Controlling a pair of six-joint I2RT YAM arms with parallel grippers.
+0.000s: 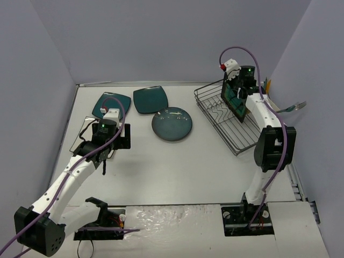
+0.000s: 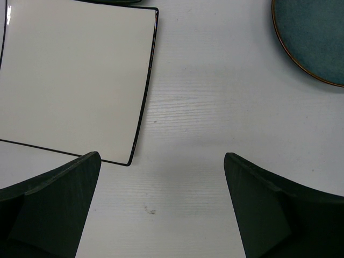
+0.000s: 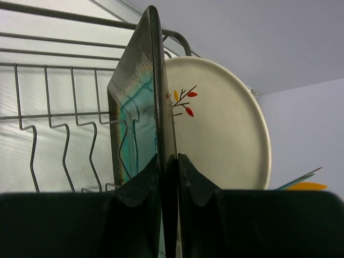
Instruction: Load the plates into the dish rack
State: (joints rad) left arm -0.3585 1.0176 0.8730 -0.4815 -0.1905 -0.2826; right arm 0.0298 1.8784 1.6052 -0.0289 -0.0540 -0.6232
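here, the brown-rimmed teal glazed square plate (image 3: 141,107) is held on edge, its near rim pinched from both sides by the right fingers (image 3: 159,177), which are clamped tight on it. it hangs over the dark metal wire dish rack (image 1: 215,115), which sits at about 2 o'clock on the white surface (image 1: 177,172). whether the plate touches the rack's wavy dividers i cannot tell. at its 3 o'clock in the right wrist view, a cream round plate with a red and yellow leaf sprig (image 3: 226,134) stands upright close beside it, its foot hidden by the fingers.

towards 11 and 12 o'clock on the surface, a dark teal rounded square plate (image 1: 112,105) and a second dark teal square plate (image 1: 150,100) lie flat side by side. a blue-grey round plate (image 1: 172,124) lies just at 5 o'clock of the second. a white square plate with a thin dark edge (image 2: 70,80) lies flat at 9 o'clock. the left fingers (image 2: 64,204) are spread wide and hold nothing, hovering over bare surface between the white plate and the round one.
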